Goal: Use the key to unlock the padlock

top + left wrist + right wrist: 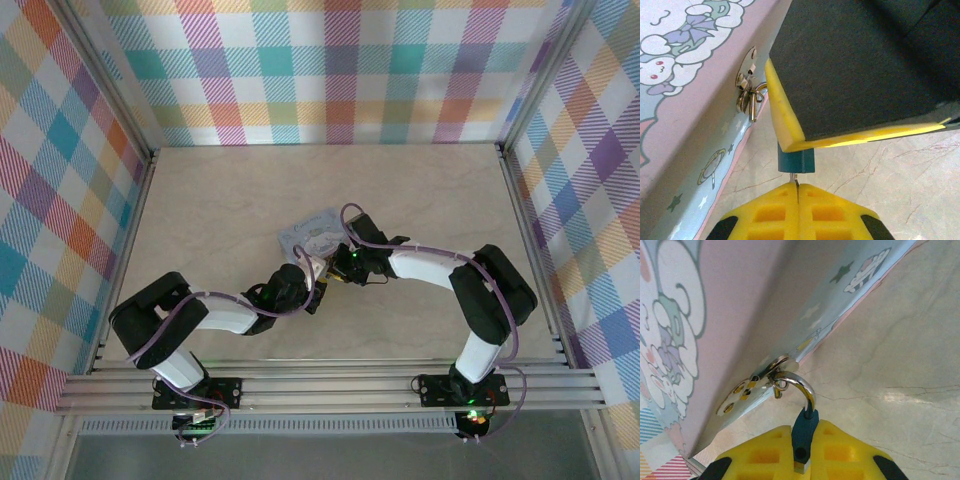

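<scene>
Carrying everything is the pale marbled table (420,200), walled by checked panels. Near its middle lies the pale blue cartoon-printed tin (312,235), and both arms reach in to its near edge. The right end effector (803,437) is clamped on the padlock (796,161), its 2 yellow fingers pressed against the dark bluish body from either side. The silver shackle (802,387) curves up from that body through the tin's hasp (752,385). The left end effector (797,190) sits just below the padlock, fingers squeezed together on the key (795,178). The key is a thin grey sliver standing up from between the tips and meeting the bottom face of the lock body. Whether it has entered the keyhole cannot be told.
</scene>
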